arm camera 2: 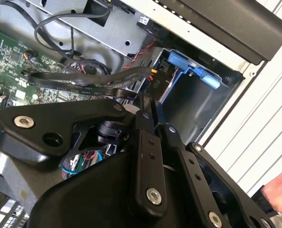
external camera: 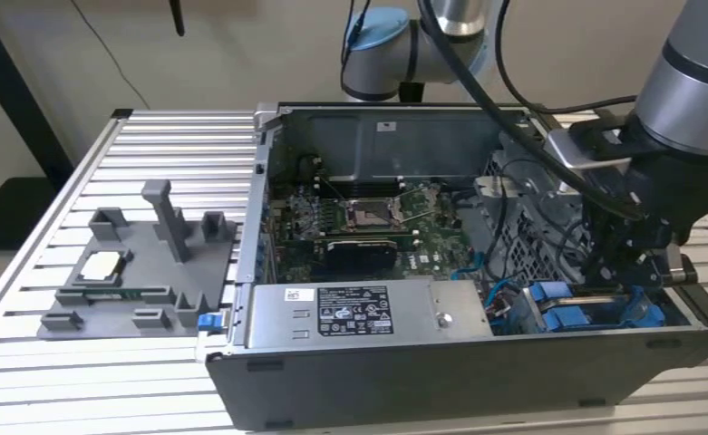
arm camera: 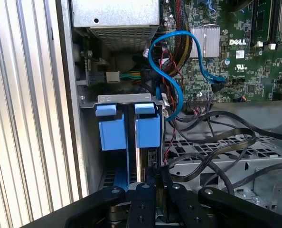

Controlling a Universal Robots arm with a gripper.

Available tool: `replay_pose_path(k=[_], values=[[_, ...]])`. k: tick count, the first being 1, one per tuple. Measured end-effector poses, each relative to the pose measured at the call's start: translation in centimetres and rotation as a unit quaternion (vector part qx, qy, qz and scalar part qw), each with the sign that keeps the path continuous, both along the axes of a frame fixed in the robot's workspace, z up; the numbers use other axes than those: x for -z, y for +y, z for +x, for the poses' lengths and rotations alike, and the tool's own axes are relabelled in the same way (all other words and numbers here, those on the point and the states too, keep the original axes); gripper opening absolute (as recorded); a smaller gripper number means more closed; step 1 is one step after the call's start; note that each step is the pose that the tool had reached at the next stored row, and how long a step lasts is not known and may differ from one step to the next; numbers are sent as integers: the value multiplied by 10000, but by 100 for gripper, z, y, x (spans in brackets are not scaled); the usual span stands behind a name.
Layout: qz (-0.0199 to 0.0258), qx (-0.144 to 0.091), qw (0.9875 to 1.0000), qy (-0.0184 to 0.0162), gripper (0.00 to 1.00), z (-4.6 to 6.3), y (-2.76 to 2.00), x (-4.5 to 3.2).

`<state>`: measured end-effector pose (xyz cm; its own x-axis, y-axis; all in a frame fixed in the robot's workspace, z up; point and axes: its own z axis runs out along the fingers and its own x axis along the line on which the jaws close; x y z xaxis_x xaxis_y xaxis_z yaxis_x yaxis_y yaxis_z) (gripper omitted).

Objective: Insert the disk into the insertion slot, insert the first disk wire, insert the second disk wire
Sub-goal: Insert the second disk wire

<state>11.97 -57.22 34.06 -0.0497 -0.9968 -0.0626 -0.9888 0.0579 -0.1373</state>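
Outside first: in the exterior view we saw the gripper lowered into the open computer case, at the exterior view's right, above the blue carriers in the near right corner. Next, in the second wrist view, its black fingers were pressed together over the insertion slot. Lastly, in the first wrist view, the disk stood edge-on in that bay with the fingertips clamped on the plug of a black disk wire at its end; a blue cable looped just beside it.
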Motion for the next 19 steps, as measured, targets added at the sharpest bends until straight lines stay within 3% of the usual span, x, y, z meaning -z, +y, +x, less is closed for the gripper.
replay_pose_path(k=[11,17,19], values=[[0,-1,10000,-1,16,-16,10,10],[2,1,10000,-16,16,-17,10,90],[8,0,10000,-17,17,-17,10,62]])
